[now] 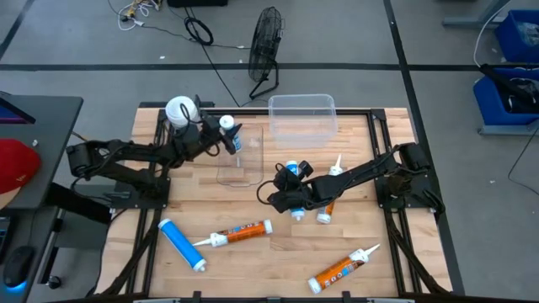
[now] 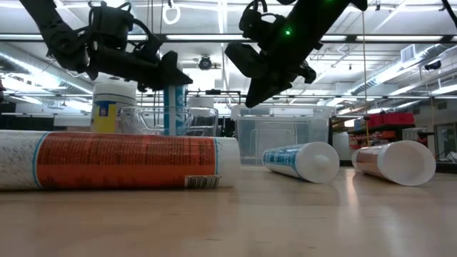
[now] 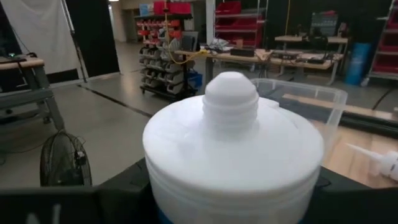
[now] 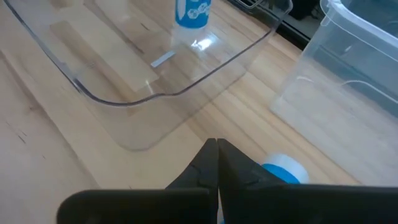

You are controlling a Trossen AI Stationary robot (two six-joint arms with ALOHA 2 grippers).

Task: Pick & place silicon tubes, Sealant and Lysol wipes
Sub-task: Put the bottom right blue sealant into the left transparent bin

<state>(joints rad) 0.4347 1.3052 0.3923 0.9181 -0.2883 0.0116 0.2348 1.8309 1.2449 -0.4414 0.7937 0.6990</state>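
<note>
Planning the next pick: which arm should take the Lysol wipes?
Left. The left end effector, though around the blue tube, is beside the Lysol wipes; the right end effector is mid-table, shut.

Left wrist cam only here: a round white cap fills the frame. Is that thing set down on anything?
Observer: Yes. It's the slim blue tube with the white cap. It stands upright on the flat clear plastic tray, with the left gripper at its top.
Operator: Right arm?
Observer: The right gripper hangs in the air over mid-table, fingers shut, holding nothing.
Operator: Wipes placed yet?
Observer: No. The stout Lysol wipes canister with the round white lid stands at the table's back left corner, outside the deep clear plastic bin.
</note>
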